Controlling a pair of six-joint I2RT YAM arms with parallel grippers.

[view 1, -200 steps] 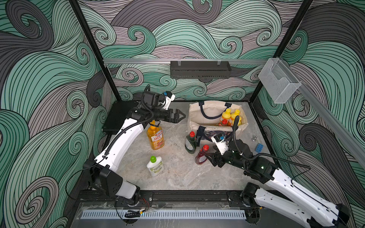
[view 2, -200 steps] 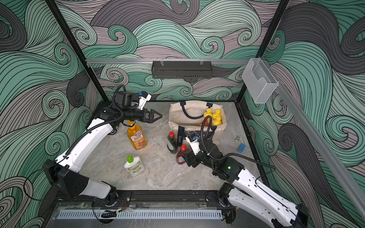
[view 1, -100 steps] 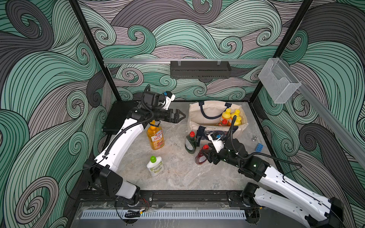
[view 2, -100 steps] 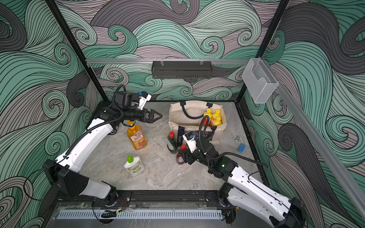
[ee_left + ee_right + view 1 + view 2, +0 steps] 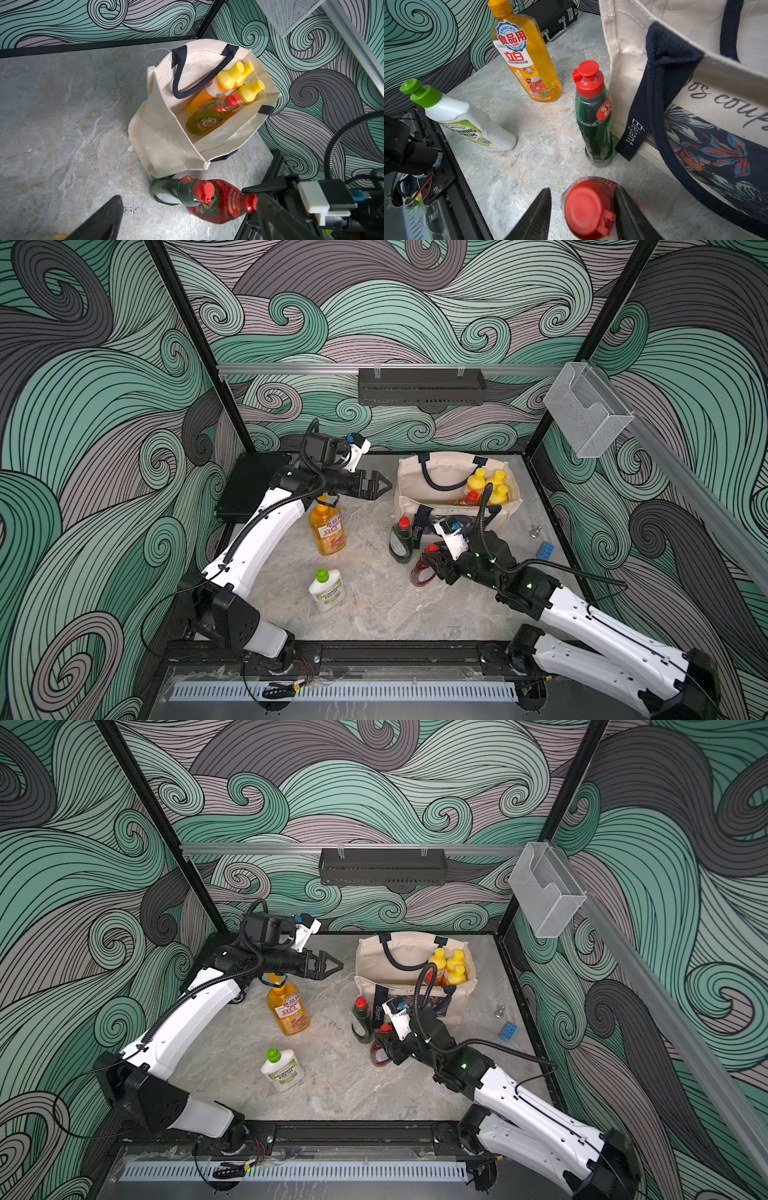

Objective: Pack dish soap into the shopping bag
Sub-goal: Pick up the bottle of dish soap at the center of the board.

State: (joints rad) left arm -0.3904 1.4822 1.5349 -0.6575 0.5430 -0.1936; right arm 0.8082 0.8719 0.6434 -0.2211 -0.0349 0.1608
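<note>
In both top views the left tool (image 5: 384,485) is hanging wide apart above the tabletop (image 5: 374,614), near the orange pump bottle (image 5: 328,533). Left wrist view: the canvas tote (image 5: 166,128) is standing open, holding three yellow-capped bottles (image 5: 229,78) and the Fairy bottle (image 5: 205,123). Right wrist view: the right tool (image 5: 582,189) is straddling the cap of the red bottle (image 5: 583,209), jaws apart with a gap showing, on the tabletop beside the dark green bottle (image 5: 593,128).

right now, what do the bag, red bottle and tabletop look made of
Bag: cream woven canvas, matte, weave and stitched hems visible. Red bottle: likely clear glossy plastic, red liquid showing through. Tabletop: grey veined marble look, slight sheen; stone or printed laminate, cannot tell.
</note>
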